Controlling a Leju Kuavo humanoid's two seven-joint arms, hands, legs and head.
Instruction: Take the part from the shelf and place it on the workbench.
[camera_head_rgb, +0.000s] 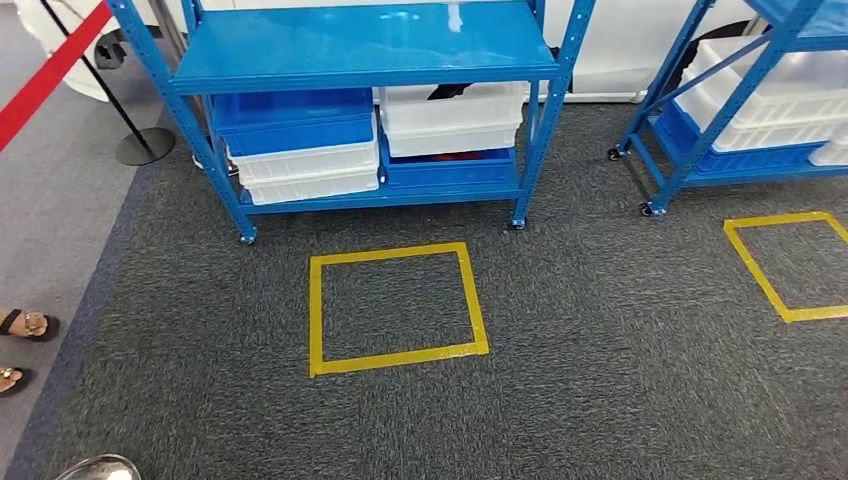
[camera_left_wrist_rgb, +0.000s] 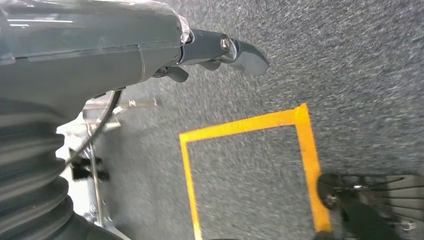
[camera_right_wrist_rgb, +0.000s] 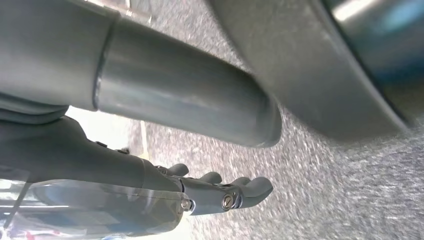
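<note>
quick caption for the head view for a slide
Blue shelf stacked with blue and white bins stands beyond a yellow tape square on grey carpet.

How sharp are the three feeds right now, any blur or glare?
Head view: sharp, with ceiling light glaring off the blue shelf. Left wrist view: carpet smeared, yellow tape square readable. Right wrist view: carpet streaked, a blurred dark shape up close; right hand sharp.

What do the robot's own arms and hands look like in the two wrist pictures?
The left hand has dark grey fingers behind a smooth grey cover, with a grey ribbed sleeve and a thin black cable. The right hand shows the same dark fingers with small silver screws, a thick grey thumb and a clear glossy cover.
</note>
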